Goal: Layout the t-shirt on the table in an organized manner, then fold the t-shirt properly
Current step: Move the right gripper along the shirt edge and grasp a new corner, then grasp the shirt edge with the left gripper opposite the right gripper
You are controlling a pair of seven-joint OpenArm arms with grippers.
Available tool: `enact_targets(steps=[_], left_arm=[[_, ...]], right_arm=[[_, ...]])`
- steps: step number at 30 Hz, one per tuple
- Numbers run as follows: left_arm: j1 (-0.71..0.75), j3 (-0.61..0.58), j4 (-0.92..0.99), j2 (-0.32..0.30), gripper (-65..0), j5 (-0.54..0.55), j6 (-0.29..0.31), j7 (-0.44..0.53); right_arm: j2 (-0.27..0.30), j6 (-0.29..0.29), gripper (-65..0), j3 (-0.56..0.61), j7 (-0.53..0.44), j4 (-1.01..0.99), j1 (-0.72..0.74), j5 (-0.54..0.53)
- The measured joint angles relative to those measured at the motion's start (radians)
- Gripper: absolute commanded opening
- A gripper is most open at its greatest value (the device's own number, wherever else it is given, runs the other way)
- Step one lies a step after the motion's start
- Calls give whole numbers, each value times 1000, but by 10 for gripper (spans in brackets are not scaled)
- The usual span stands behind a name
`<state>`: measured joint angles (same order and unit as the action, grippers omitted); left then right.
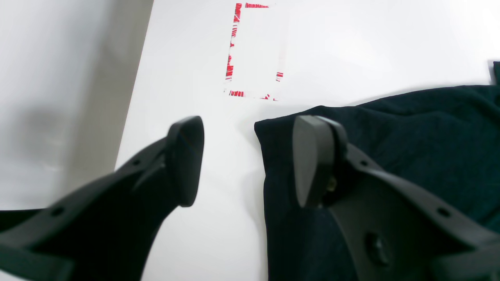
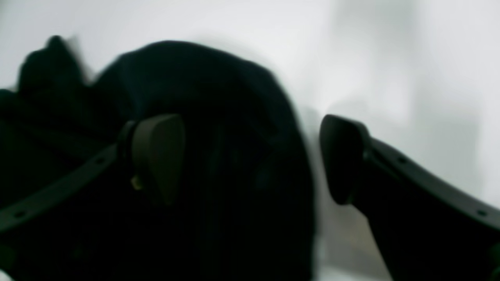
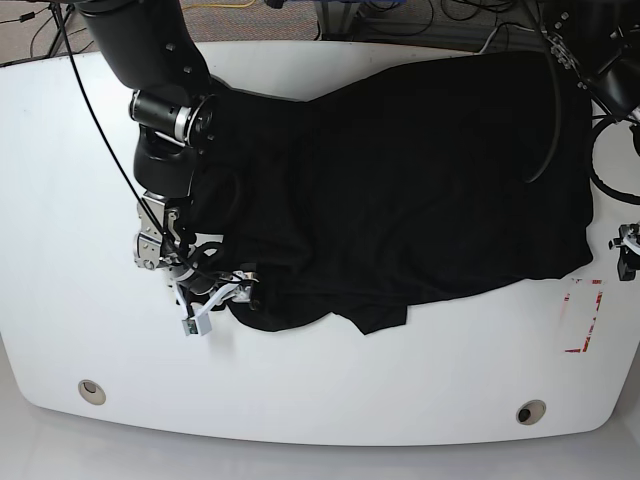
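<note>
Layout step, fold not begun. T-shirt (image 3: 420, 170) spread, rumpled, on table (image 3: 60, 200). Left gripper (image 1: 248, 162) half open, empty, straddling cloth edge. Right gripper (image 2: 250, 158) wide, empty, over bunched sleeve. Next: likely pinch edges, pull flat.

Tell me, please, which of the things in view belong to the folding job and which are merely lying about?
Belongs to the job:
t-shirt
table
left pincer, open
right pincer, open

Merely lying about:
red tape mark
two grommet holes
cables behind the table
</note>
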<state>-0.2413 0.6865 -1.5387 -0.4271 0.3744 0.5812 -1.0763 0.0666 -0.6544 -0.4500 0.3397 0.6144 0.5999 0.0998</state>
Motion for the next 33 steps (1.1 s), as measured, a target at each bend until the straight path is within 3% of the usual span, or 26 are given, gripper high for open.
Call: enact_targets(steps=[5, 8, 19, 25, 33], left_arm=[[1, 1, 0, 0, -321, -1, 0, -1], [0, 1, 0, 0, -319, -1, 0, 0], [-10, 3, 211, 0, -318, -13, -5, 30], [-33, -3, 344, -9, -317, -11, -4, 146], [-104, -14, 565, -39, -310, -17, -9, 217]], right_arm=[[-27, 0, -143, 0, -12, 5, -13, -3], [-34, -1, -206, 0, -26, 6, -24, -19], [-33, -2, -650, 0, -13, 6, -37, -17], [-34, -1, -650, 0, -3, 5, -38, -18], [-33, -1, -650, 0, -2, 6, -38, -18]])
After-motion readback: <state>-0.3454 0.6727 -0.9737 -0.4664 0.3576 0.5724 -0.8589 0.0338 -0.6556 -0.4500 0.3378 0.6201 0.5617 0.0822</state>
